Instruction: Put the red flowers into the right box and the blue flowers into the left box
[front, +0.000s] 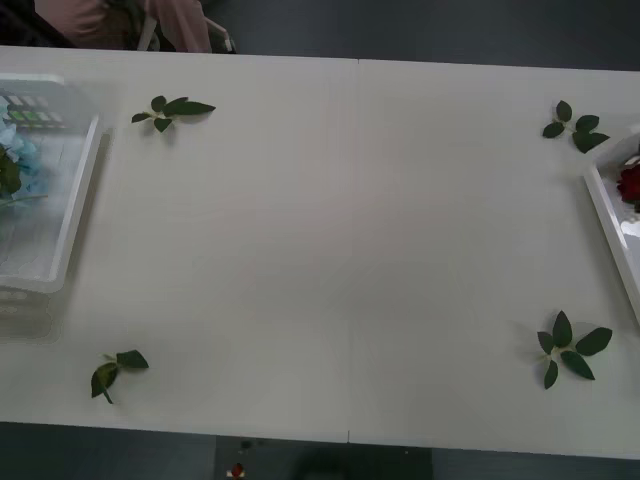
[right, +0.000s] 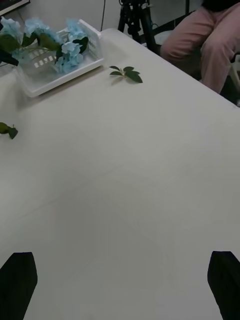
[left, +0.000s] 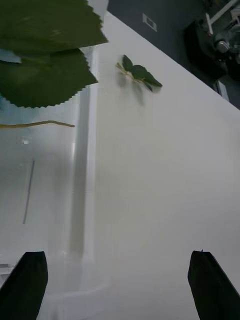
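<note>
Blue flowers (right: 65, 47) sit in the left box (front: 70, 215) at the tabletop's (front: 340, 250) left edge, a red flower (front: 630, 184) in the right box (front: 606, 215) opposite, left pincer (left: 117, 280) and right pincer (right: 122, 282) both released, holding nothing

Pale sky-blue fluffy artificial flowers (right: 67, 47) with large green leaves lie inside the slatted white plastic tray (front: 75, 190) at the counter's left edge. A dark red rose bloom (front: 629, 184) rests in the plain white tray (front: 603, 205) at the right edge.

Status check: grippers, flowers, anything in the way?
Left gripper open, right gripper open, both empty. Blue flowers in left box, red flower in right box. Leaf sprigs loose on table.
</note>
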